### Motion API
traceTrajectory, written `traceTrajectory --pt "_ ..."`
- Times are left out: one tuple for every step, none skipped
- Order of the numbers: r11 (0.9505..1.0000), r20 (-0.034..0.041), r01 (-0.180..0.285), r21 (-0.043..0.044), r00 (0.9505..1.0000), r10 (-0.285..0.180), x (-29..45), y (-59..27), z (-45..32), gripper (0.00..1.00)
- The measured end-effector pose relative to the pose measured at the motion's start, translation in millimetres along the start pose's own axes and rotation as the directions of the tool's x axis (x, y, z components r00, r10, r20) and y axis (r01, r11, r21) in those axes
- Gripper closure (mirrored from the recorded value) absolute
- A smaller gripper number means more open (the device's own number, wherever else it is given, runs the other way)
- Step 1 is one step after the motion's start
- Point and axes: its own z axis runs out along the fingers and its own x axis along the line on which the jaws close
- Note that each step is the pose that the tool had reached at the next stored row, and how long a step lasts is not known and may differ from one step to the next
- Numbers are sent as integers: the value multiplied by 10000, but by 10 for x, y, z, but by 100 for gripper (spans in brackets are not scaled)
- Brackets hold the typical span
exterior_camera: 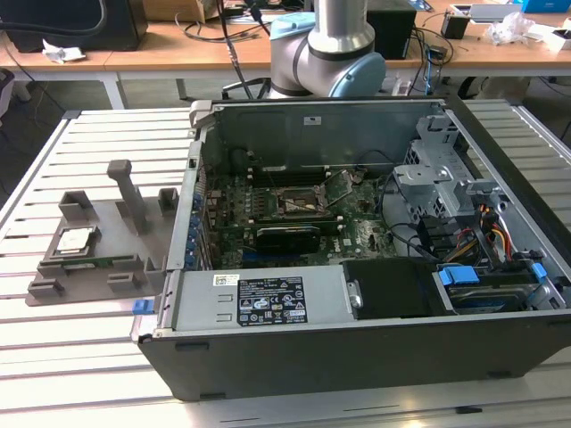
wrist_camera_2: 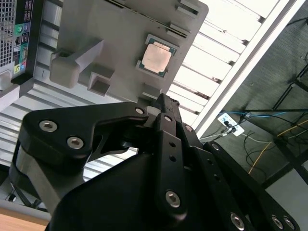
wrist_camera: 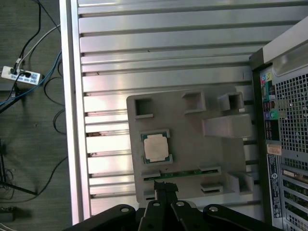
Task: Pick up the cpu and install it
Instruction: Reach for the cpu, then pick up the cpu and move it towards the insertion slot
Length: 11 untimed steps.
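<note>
The cpu [exterior_camera: 74, 241] [wrist_camera_2: 156, 59] [wrist_camera: 156, 147], a flat square chip with a dull metal top and a thin green rim, lies in a recess of the grey fixture plate [exterior_camera: 116, 272] [wrist_camera: 192, 130] at the exterior view's left. My gripper [wrist_camera: 164, 185] [wrist_camera_2: 161, 100] hangs well above the plate, off to one side of the chip. Its black fingers are pressed together with nothing between them. In the open computer case [exterior_camera: 357, 312] the square socket frame [exterior_camera: 299, 203] on the motherboard stands open and bare.
The fixture plate has an upright post [exterior_camera: 129, 192] and several raised blocks, plus a thin green strip [wrist_camera: 185, 173] beside the chip. The slatted metal table [exterior_camera: 98, 348] carries both plate and case. The arm's base [exterior_camera: 335, 45] stands behind the case. Cables and a power strip [wrist_camera: 17, 74] lie on the floor.
</note>
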Motion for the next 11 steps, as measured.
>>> traceTrajectory --pt "10000 1 0 -1 10000 0 1 0 1 89" --pt "10000 1 -1 -1 10000 1 6 0 1 89" --pt "10000 1 -1 0 10000 1 9 -1 0 89" --pt "10000 1 -1 -1 10000 1 9 -1 0 89" --pt "10000 0 -1 0 10000 1 10 -1 0 89" --pt "10000 1 -1 -1 10000 1 10 -1 0 89" --pt "10000 1 -1 -1 10000 1 11 -1 0 89" --pt "10000 0 -1 0 10000 1 11 0 0 89" --pt "10000 1 -1 0 10000 1 11 -1 0 89" --pt "10000 1 -1 -1 10000 1 12 -1 0 89" --pt "10000 0 -1 0 10000 1 12 -1 0 89"
